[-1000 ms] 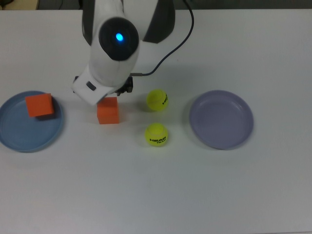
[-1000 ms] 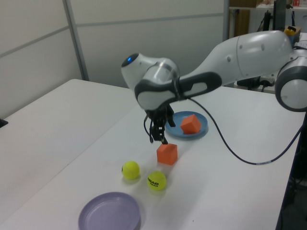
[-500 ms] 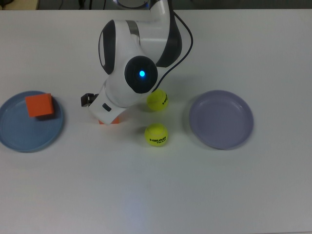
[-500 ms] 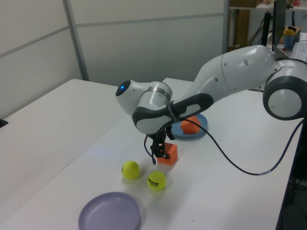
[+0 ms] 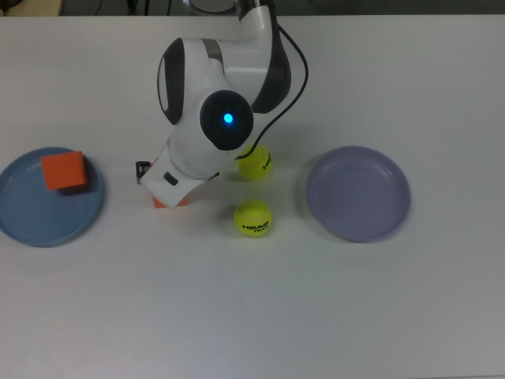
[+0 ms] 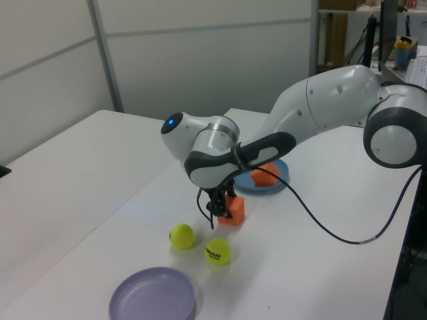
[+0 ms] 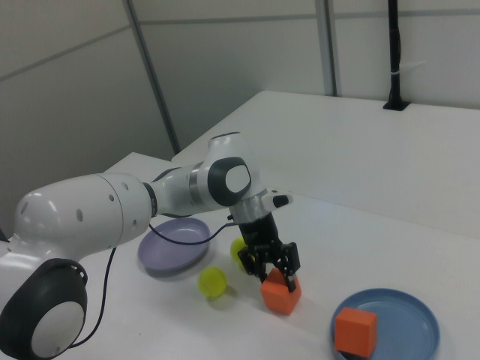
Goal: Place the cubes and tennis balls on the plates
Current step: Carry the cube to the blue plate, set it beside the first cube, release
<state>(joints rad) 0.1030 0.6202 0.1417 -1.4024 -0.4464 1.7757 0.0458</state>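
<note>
One orange cube [image 7: 282, 295] sits between the fingers of my gripper [image 7: 273, 274], which is shut on its upper part, low over the table. From the top view the arm hides all but an orange edge of this cube [image 5: 163, 200]. The other cube [image 5: 63, 170] lies on the light blue plate [image 5: 24, 221] at the top view's left. Two tennis balls [image 5: 255, 162] [image 5: 252, 218] rest on the table just to the top view's right of my gripper. The lavender plate [image 5: 358, 193] beyond them holds nothing.
A black cable [image 5: 293, 67] runs from the arm across the white table [image 5: 252, 316]. In the left view the arm [image 6: 320, 100] reaches over the blue plate [image 6: 279, 175]. Walls stand behind the table.
My gripper came down from above the cube and closed around it. The cube has shifted slightly toward the top view's left since half a second ago. Balls and plates have not moved.
</note>
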